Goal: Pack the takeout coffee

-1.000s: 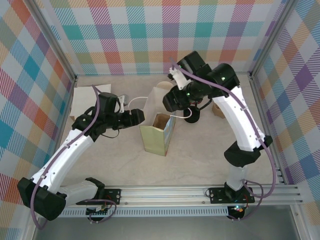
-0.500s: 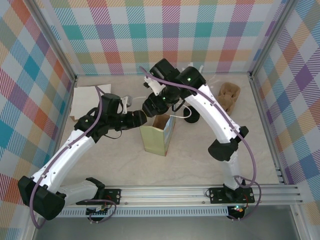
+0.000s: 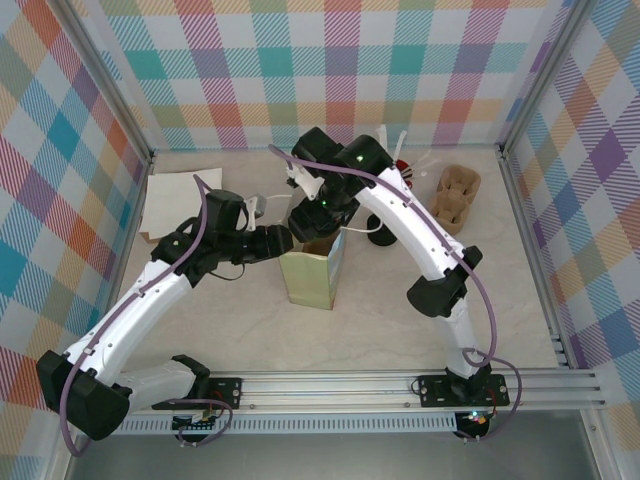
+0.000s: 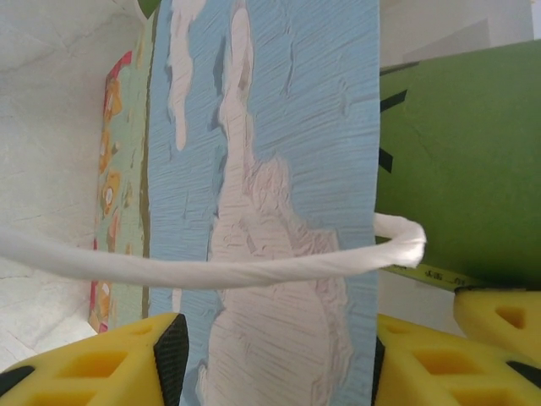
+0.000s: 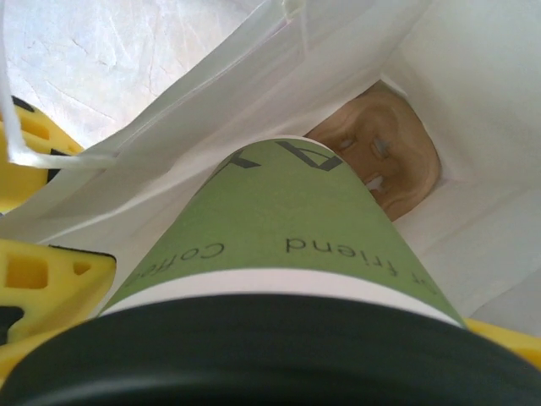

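Observation:
The takeout coffee, green-sided with a black lid, is tilted over the open mouth of the paper bag, and my right gripper is shut on it, with a yellow finger on each side. From above, that right gripper hangs over the standing paper bag. At the bag's top left edge is my left gripper. The left wrist view shows the bag's blue side panel between the left gripper's pads, both pads open in front of it, and a white twisted handle crossing in front.
A brown cardboard piece lies at the bottom of the bag. A brown cup carrier sits back right, beside a red cup of white stirrers. White papers lie back left. A black round object is right of the bag.
My right arm has swung left, carrying the cup from right of the bag to over its mouth. The left gripper has narrowed at the bag's side.

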